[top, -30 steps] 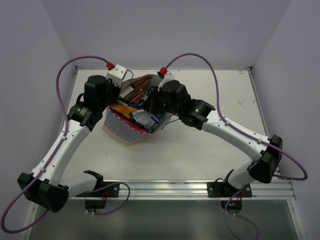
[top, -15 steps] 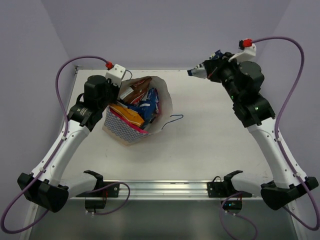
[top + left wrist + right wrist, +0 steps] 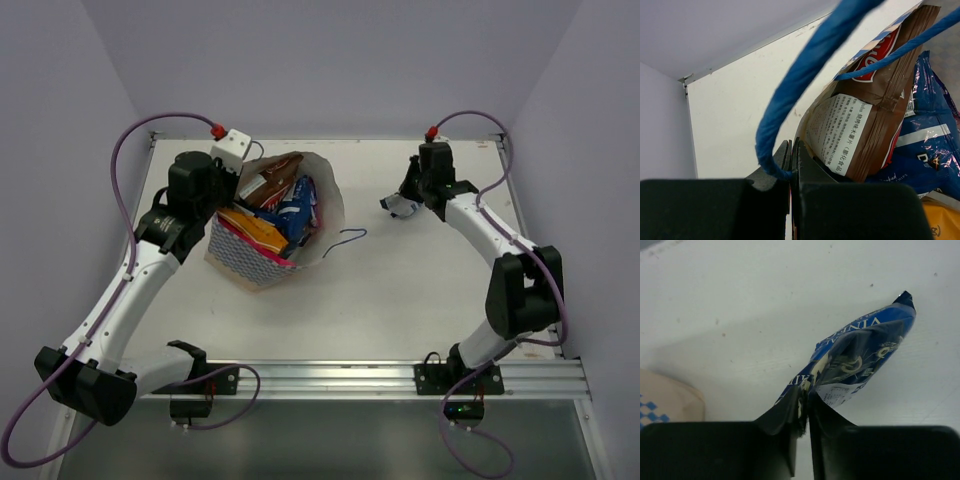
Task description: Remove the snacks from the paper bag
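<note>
The checked paper bag (image 3: 252, 262) stands at the table's left middle, mouth tilted toward the right. Inside show a brown-and-cream packet (image 3: 268, 176), a dark blue packet (image 3: 296, 208) and an orange packet (image 3: 252, 228). My left gripper (image 3: 236, 172) is shut on the bag's rim and blue cord handle (image 3: 790, 95) at the back-left edge. In the left wrist view the brown-and-cream packet (image 3: 860, 125) sits right beside the jaws. My right gripper (image 3: 410, 195) is shut on a blue-white packet (image 3: 860, 355) and holds it low over the table at the far right (image 3: 400, 207).
The bag's other blue cord handle (image 3: 345, 238) sticks out above the white table (image 3: 400, 300) to the bag's right. A raised rail (image 3: 400, 375) runs along the near edge. Purple walls close in at the back and both sides.
My right arm pulled the blue-white packet out of the bag, swung it high to the far right, then lowered it toward the table. The left gripper stayed holding the bag.
</note>
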Controlling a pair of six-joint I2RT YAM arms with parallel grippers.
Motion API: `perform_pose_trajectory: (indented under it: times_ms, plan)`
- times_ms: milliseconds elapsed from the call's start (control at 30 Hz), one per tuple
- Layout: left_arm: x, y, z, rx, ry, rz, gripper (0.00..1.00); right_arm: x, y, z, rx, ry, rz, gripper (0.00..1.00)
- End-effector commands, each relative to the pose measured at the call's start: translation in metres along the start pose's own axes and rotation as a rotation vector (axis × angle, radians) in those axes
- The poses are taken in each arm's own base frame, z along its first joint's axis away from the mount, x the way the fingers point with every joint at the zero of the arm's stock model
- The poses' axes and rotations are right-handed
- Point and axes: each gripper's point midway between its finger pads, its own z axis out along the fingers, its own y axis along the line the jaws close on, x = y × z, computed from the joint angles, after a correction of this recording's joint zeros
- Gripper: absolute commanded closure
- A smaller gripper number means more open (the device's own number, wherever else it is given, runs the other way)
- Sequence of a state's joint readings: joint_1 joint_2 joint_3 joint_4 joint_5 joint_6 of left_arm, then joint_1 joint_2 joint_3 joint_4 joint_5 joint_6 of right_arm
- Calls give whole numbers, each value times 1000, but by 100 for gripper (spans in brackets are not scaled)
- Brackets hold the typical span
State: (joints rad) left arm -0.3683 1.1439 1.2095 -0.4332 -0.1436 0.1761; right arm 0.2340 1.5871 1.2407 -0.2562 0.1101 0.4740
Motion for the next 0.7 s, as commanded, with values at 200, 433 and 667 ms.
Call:
perform_pose_trajectory:
  times_ms: [200, 433, 667]
  plan:
    - [-45, 12, -13, -45, -168, -7, 100, -31, 74, -56, -239, -106, -102, 18]
    - [-44, 11, -11, -39, -164, -11, 100, -33, 153, -137, -418, -194, -243, 10]
    - [-42, 11, -11, -42, -155, -8, 100, -5, 222, -190, -616, -179, -352, 25]
